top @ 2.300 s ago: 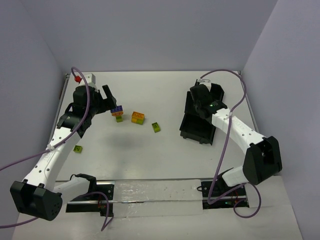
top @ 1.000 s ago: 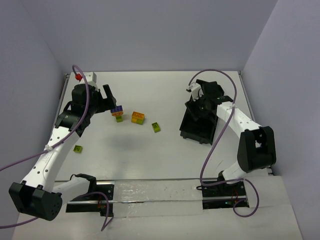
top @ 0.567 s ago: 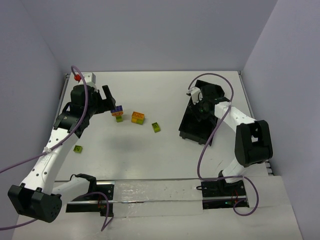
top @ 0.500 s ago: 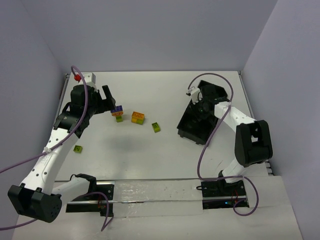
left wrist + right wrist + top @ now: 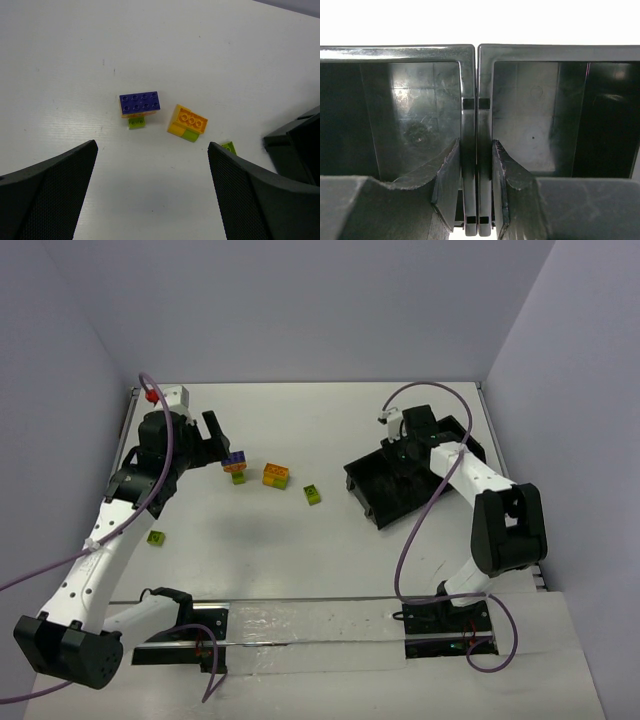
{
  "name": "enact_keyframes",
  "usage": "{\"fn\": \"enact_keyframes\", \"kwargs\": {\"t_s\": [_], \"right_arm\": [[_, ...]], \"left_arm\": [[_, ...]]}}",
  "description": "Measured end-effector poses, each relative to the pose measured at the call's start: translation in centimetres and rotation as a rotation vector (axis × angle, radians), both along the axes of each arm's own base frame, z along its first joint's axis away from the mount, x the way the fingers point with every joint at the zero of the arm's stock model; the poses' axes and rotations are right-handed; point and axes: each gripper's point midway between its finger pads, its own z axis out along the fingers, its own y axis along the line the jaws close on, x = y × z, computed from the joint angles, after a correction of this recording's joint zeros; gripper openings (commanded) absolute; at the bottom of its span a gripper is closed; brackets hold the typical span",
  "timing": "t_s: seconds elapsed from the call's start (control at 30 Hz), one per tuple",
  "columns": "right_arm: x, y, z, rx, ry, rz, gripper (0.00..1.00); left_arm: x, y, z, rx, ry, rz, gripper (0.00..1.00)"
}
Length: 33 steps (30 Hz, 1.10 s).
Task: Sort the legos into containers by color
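- Fingers first, in the right wrist view: the right gripper (image 5: 475,145) has its fingers (image 5: 447,182) pinched on the double wall (image 5: 477,100) between two compartments of the black tray (image 5: 415,52), and both compartments look bare.
- Left wrist view: the left gripper (image 5: 152,147) hangs with its fingers spread wide and holds nothing. Below it lie a blue-purple brick (image 5: 140,102) and an orange-yellow brick (image 5: 187,121). A lime green brick (image 5: 229,147) lies nearer the tray's corner.
- Top view: all the legos (image 5: 276,475) we can see lie on the table (image 5: 300,550) left of the tray, with a second lime green brick (image 5: 156,537) farthest from it.
- Our judgement — nothing is sorted yet, and every pick remains.
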Motion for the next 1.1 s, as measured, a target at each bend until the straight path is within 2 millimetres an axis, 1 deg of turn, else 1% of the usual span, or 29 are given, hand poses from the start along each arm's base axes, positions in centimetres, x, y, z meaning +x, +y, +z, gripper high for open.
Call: {"fn": "enact_keyframes", "kwargs": {"t_s": [0.1,0.2,0.27,0.33,0.43,0.53,0.6,0.73,0.77,0.8,0.83,0.87,0.9,0.93,0.97,1.0,1.1], "right_arm": [[1.2,0.7,1.7,0.037,-0.014,-0.099,0.0],[3.5,1.3,3.7,0.092,-0.047,-0.233,0.0],[4.8,1.5,4.5,0.123,-0.067,-0.308,0.0],[5.7,1.4,4.8,0.135,-0.065,-0.405,0.0],[7.0,0.9,4.4,0.159,-0.066,-0.561,0.0],[7.4,0.5,3.2,0.171,-0.047,-0.681,0.0],[7.5,0.3,2.2,0.17,-0.027,-0.74,0.0],[8.5,-0.1,0.5,0.145,-0.006,-0.818,0.0],[8.8,-0.2,0.2,0.139,-0.004,-0.83,0.03],[9.0,-0.2,-0.2,0.133,-0.002,-0.839,0.08],[9.1,-0.3,-0.5,0.128,0.001,-0.845,0.26],[9.2,-0.3,-0.7,0.124,0.004,-0.849,0.49],[9.2,-0.3,-0.8,0.121,0.007,-0.852,0.76],[9.3,-0.3,-0.9,0.123,0.006,-0.856,0.92],[9.4,-0.3,-0.8,0.128,0.004,-0.859,0.98],[9.5,-0.2,-0.7,0.131,-0.001,-0.858,1.0],[9.6,-0.1,-0.2,0.136,-0.013,-0.853,1.0]], "left_arm": [[0.0,0.0,0.1,-0.002,-0.003,0.0,0.99],[-0.1,0.0,0.3,-0.003,-0.007,0.0,0.99],[-0.2,0.1,0.4,-0.004,-0.011,0.0,0.99],[-0.4,0.1,0.5,-0.004,-0.013,0.002,0.99],[-0.7,0.3,0.7,-0.004,-0.018,0.004,0.99],[-0.9,0.4,0.9,-0.004,-0.022,0.006,0.99],[-1.0,0.4,1.0,-0.004,-0.022,0.007,0.99],[-1.2,0.6,1.0,-0.001,-0.021,0.012,0.99],[-1.3,0.6,1.0,0.0,-0.02,0.013,1.0],[-1.3,0.7,0.9,0.002,-0.018,0.015,0.99],[-1.4,0.8,0.9,0.004,-0.017,0.017,0.99],[-1.5,0.8,0.9,0.006,-0.016,0.019,0.99],[-1.5,0.9,0.9,0.007,-0.014,0.021,0.99],[-1.6,0.9,0.9,0.008,-0.013,0.023,0.99],[-1.6,1.0,0.9,0.009,-0.012,0.024,0.99],[-1.6,1.0,0.8,0.01,-0.011,0.025,0.99],[-1.7,1.0,0.8,0.011,-0.007,0.025,0.99]]}}
